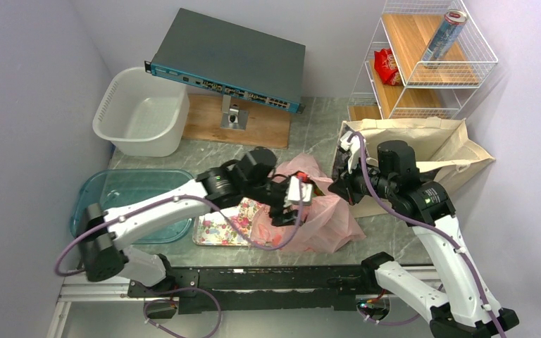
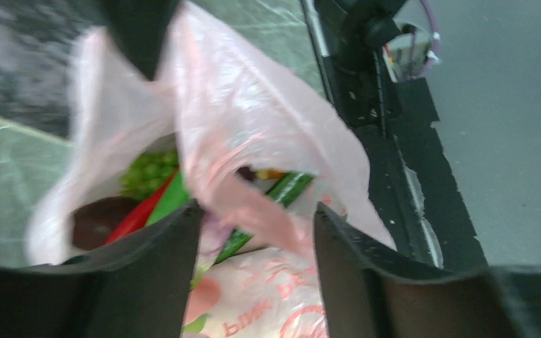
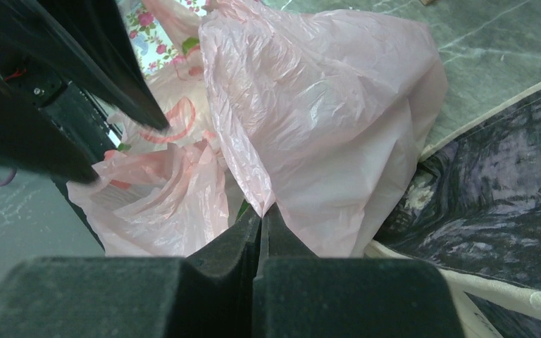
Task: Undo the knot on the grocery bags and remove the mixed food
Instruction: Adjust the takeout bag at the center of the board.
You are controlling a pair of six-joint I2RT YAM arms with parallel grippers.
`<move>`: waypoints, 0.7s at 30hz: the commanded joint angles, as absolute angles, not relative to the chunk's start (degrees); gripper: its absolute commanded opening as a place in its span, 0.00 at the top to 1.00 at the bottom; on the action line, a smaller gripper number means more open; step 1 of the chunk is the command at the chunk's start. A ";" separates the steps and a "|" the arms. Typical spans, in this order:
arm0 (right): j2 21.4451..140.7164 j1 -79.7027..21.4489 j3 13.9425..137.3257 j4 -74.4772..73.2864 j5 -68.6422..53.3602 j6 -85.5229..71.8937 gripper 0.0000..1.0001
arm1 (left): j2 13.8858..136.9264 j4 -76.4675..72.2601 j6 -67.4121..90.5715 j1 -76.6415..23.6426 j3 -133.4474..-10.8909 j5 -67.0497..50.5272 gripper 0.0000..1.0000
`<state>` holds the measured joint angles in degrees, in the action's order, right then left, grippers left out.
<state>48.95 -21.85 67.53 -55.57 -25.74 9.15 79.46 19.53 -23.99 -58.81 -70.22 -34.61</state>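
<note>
Left gripper (image 2: 253, 211) hangs spread wide over the pink bag (image 2: 253, 105), loose film between its fingers, nothing clamped. Right gripper (image 3: 262, 218) is pinched tight on the bag's film. Inside the bag's gaping mouth lie green grapes (image 2: 148, 172), a red pepper (image 2: 137, 215) and a dark plum (image 2: 102, 220). The canvas tote (image 1: 458, 151) lies just beside the bag, on the right arm's side.

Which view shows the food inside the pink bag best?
The left wrist view: it looks into the open bag at the food, green, red and dark pieces. The top view shows the bag from outside, its food all but hidden; the right wrist view shows mostly plastic and a green sliver.
</note>
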 commanded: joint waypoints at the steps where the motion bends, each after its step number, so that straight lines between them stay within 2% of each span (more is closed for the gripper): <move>1: 47.49 -21.87 68.80 -53.32 -26.29 7.83 1.00 | 85.26 16.16 -17.41 -59.13 -74.78 -32.69 0.25; 3: 46.75 -21.88 68.86 -53.73 -25.62 7.67 1.00 | 85.17 14.56 -16.59 -58.98 -73.64 -34.12 0.27; 5: 46.11 -21.86 68.90 -54.19 -24.63 7.78 1.00 | 84.03 15.00 -15.92 -58.97 -72.89 -33.96 0.32; 7: 45.36 -21.84 69.08 -54.46 -23.95 8.11 1.00 | 82.02 17.46 -14.95 -58.34 -71.57 -31.04 0.23; 8: 44.95 -21.90 69.08 -54.44 -23.81 8.10 1.00 | 80.70 17.84 -14.23 -57.42 -69.93 -30.60 0.16; 9: 44.70 -21.88 68.94 -54.49 -23.74 7.90 1.00 | 79.37 17.40 -13.23 -56.02 -67.98 -31.07 0.04; 10: 44.51 -21.88 68.76 -54.45 -23.85 7.73 1.00 | 78.03 15.61 -12.13 -54.71 -65.75 -32.28 0.01; 14: 43.95 -21.72 67.29 -53.56 -23.87 7.17 1.00 | 77.63 11.75 -7.85 -52.54 -63.48 -42.93 0.04; 19: 44.53 -21.71 67.57 -53.36 -24.06 7.49 1.00 | 82.64 2.79 6.17 -52.57 -64.67 -47.55 0.11; 21: 44.75 -21.66 67.74 -53.48 -23.94 7.71 1.00 | 84.07 -0.17 10.55 -52.57 -64.58 -48.85 0.10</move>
<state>44.51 -21.85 67.37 -55.64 -24.47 8.32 81.52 8.97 -1.37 -52.34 -63.61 -42.81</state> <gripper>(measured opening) 0.007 0.898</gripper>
